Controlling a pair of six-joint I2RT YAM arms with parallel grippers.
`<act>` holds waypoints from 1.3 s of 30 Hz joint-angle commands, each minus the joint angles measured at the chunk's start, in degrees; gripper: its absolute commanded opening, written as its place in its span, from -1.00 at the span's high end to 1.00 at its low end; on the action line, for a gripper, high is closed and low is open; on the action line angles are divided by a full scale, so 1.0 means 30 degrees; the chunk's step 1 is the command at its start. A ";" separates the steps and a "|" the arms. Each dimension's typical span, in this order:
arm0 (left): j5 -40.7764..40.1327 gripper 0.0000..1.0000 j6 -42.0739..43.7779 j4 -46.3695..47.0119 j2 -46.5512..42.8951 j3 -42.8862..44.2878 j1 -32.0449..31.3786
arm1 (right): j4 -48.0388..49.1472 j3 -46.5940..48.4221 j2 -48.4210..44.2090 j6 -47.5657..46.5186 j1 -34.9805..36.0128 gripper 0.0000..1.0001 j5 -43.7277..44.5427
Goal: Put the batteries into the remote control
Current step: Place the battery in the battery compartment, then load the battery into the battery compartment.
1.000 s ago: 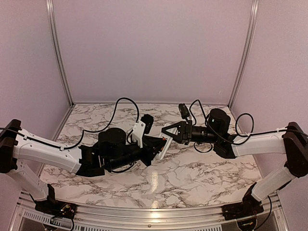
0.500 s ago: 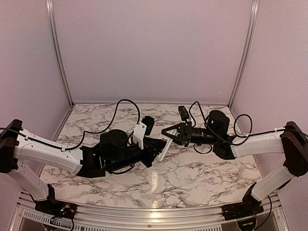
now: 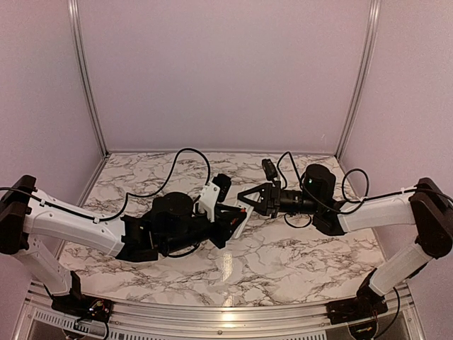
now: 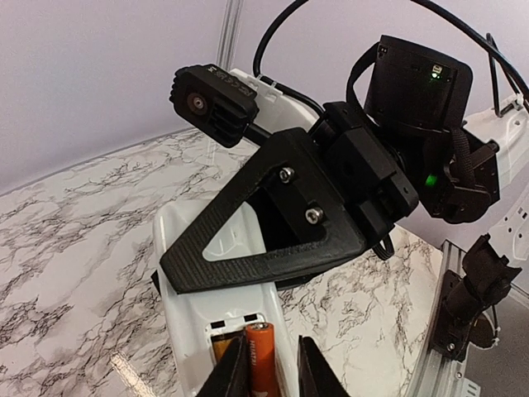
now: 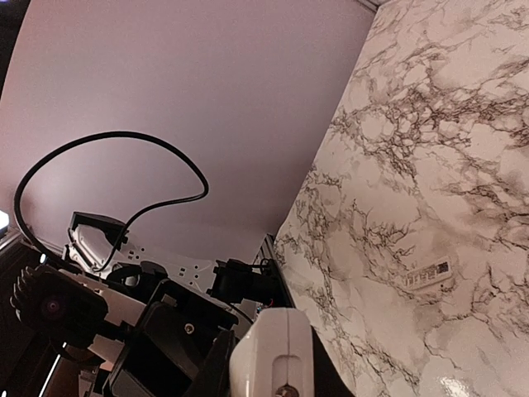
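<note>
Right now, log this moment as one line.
left gripper: flanking orange battery at remote control | right gripper: shut on remote control | stage: battery insertion

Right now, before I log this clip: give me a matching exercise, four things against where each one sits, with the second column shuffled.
Things
1. battery
2. remote control
3. small white flat piece
4. left gripper

Places
A. lying on the marble table, apart from both arms
B. fingers on either side of the battery
C. orange, at the remote control's open bay
D. clamped by the right gripper, at the end away from the bay

Pairs: 1-C, 2-D, 3-A, 4-B
</note>
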 commanded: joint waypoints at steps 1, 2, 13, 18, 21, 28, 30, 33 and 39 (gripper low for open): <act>-0.0747 0.52 0.0137 -0.1952 0.0522 0.0094 0.0149 | 0.1396 0.0225 -0.0057 0.0511 0.0052 1.00 -0.0940; -0.0727 0.50 0.0135 -0.1952 0.0509 0.0093 0.0149 | 0.1391 0.0217 0.0003 0.0511 0.0052 1.00 -0.0933; -0.1403 -0.21 0.0216 -0.1981 -0.0651 0.0251 0.0177 | 0.1439 -0.0101 0.0281 0.0439 0.0052 1.00 -0.1023; -0.1371 -0.23 0.0991 -0.2408 -0.1503 0.0417 0.0248 | 0.1150 -0.0098 0.0460 0.0113 0.0052 1.00 -0.1190; -0.0180 -0.22 0.2050 -0.4076 -0.2381 0.0860 0.0735 | 0.0647 0.0007 0.0576 -0.0277 0.0052 1.00 -0.1561; 0.4138 -0.21 0.6550 -0.7032 -0.5081 0.0185 0.1479 | -0.0648 0.0405 0.0782 -0.1387 0.0107 1.00 -0.2526; 0.5045 -0.15 0.8026 -0.7832 -0.5285 0.0279 0.1468 | -0.1001 0.0632 0.0978 -0.1624 0.0245 1.00 -0.2804; 0.6170 -0.09 0.9662 -0.8799 -0.5075 0.0576 0.1398 | -0.1476 0.1003 0.1409 -0.1932 0.0472 1.00 -0.3256; 0.6834 0.03 1.2377 -0.9627 -0.4558 0.0825 0.0984 | -0.2682 0.1721 0.1899 -0.2791 0.0877 1.00 -0.3662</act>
